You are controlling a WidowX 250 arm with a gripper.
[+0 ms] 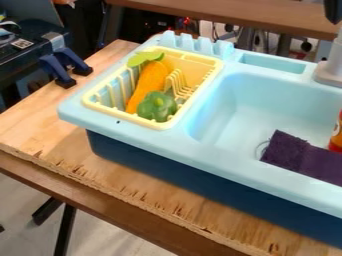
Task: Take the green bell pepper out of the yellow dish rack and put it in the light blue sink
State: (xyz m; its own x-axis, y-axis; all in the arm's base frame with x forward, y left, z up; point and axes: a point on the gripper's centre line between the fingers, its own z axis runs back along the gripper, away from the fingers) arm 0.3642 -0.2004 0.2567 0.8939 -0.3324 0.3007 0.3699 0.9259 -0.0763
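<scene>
At the top right corner, a black part that looks like the gripper (332,10) hangs above the grey faucet (330,65), apart from the food and the cloth. A yellow dish rack (95,104) sits in the left part of the light blue sink unit. In it lie an orange carrot (148,84) with a flat green top and, at its lower end, a green pepper (157,106). A dark purple cloth (287,150) lies in the basin. Behind the cloth, a red and orange item (336,137) is cut off by the right edge.
The sink unit (200,155) stands on a wooden table (40,120). Blue and black clamps (65,66) are at the table's back left, beside dark equipment (27,47). A brown wooden beam (227,14) runs behind the sink.
</scene>
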